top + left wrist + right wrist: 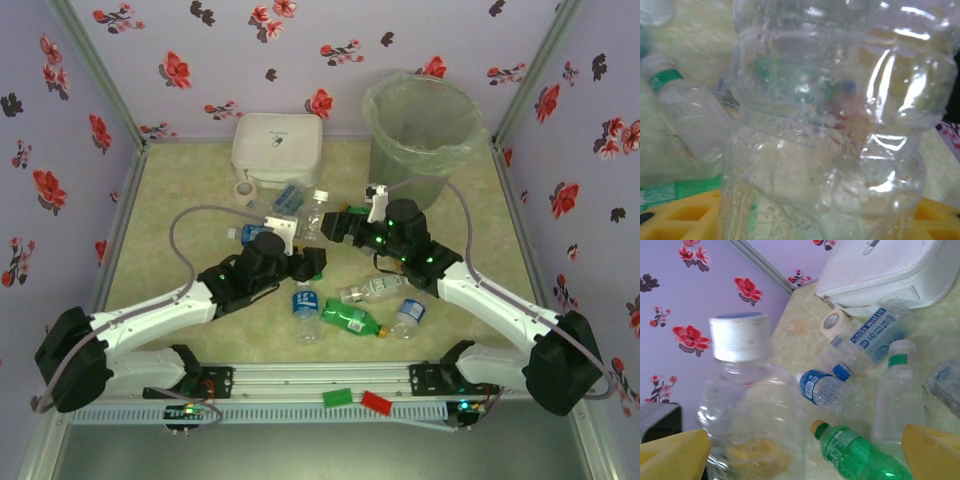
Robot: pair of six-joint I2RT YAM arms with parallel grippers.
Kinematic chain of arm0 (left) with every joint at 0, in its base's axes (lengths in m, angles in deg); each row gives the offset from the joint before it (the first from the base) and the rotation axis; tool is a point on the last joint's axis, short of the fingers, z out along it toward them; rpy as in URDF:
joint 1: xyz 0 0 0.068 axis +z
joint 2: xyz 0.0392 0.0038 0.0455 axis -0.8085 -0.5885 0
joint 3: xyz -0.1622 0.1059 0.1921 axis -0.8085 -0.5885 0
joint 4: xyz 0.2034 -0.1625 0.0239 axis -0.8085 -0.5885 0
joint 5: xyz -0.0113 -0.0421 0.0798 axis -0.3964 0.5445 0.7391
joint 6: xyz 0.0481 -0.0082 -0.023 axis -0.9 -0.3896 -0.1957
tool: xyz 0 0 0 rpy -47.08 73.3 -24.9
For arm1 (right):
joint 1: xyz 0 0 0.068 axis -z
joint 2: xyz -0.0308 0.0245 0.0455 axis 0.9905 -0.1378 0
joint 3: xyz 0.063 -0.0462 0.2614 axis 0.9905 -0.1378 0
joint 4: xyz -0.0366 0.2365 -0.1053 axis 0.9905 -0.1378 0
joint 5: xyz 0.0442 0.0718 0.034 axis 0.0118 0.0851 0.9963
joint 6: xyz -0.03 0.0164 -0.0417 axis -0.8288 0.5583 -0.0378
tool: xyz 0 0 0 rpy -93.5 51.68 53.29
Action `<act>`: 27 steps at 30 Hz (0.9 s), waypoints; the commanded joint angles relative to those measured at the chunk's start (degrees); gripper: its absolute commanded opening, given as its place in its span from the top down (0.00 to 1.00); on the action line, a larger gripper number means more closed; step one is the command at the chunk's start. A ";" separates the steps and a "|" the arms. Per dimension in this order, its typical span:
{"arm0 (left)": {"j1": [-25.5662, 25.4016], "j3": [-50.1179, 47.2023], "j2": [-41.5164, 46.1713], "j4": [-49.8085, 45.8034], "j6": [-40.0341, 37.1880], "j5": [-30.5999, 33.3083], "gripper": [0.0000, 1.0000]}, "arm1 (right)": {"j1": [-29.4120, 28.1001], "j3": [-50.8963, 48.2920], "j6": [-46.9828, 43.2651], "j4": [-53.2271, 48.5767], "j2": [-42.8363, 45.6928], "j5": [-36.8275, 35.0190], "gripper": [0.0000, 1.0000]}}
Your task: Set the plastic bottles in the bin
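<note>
A clear plastic bottle stands right against the left wrist camera, between the yellow fingers of my left gripper, which is shut on it. My right gripper is open, its yellow fingers far apart. A blurred clear bottle with a white cap stands by its left finger. A green bottle and blue-labelled bottles lie beyond on the table. More bottles lie between the arms. The bin, lined with a clear bag, stands at the back right.
A white rounded box sits at the back centre, with a small tape roll in front of it. Floral walls close in on three sides. Red and green blocks rest on the front rail.
</note>
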 commanded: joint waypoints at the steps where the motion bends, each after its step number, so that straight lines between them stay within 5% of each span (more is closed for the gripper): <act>1: 0.14 1.94 -2.30 3.92 -0.14 -6.58 0.58 | -0.44 1.02 -0.23 4.57 -1.06 3.32 0.04; 20: -0.74 -2.80 -1.87 13.72 0.96 -12.02 0.52 | -0.44 -2.11 3.70 6.11 -4.29 -1.47 0.35; 23: -0.74 -2.90 -1.74 14.12 1.00 -12.02 0.41 | -0.44 -2.21 3.69 6.37 -4.48 -1.42 0.43; 26: -0.65 -3.08 -1.68 14.14 1.38 -11.40 0.04 | -0.44 -2.17 3.63 5.89 -4.37 -1.98 0.47; 27: -0.65 -3.20 -1.55 14.12 1.36 -11.09 0.00 | -0.44 -2.20 3.61 5.78 -4.19 -2.41 0.47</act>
